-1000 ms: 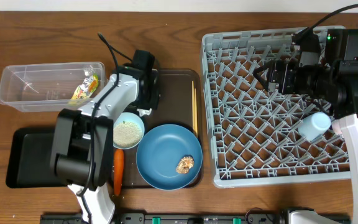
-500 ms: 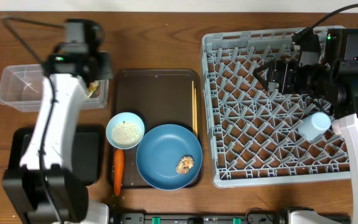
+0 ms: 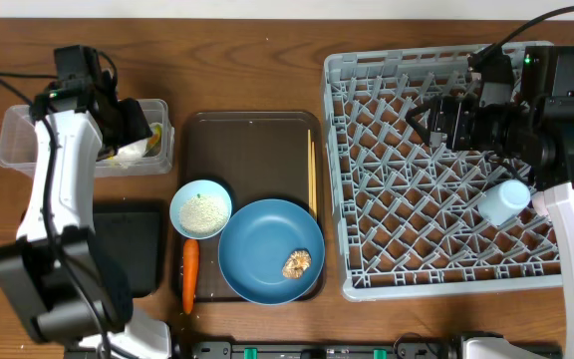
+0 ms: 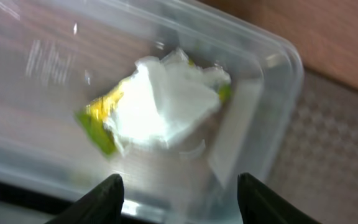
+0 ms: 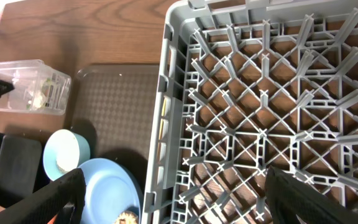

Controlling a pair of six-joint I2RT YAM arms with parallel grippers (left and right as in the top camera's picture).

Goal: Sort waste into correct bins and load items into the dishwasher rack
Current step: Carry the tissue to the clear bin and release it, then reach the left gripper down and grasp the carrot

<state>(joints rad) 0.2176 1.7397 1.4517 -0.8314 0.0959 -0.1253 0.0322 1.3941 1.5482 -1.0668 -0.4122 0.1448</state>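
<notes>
Tissue, crumpled and white, lies inside the clear plastic tub on top of the yellow-and-green snack wrapper, and my left tool hangs above them with its fingers apart and nothing between them. From overhead that tub sits at the upper left of the frame, with the shallow black tray just below it on the counter. At centre frame the dark brown serving tray carries the rest. The pale blue bowl of white rice is at its lower left. The small orange carrot lies lengthwise beside the bowl at the serving tray's left edge. The large dark blue plate sits at lower centre with the brown food lump on it. The thin wooden chopsticks run along the right side. The grey dishwasher rack fills the right half of the frame, and a small light blue cup lies in it toward the right. My right tool is spread wide and empty over the rack's pegs, near its upper part in the overhead view.
</notes>
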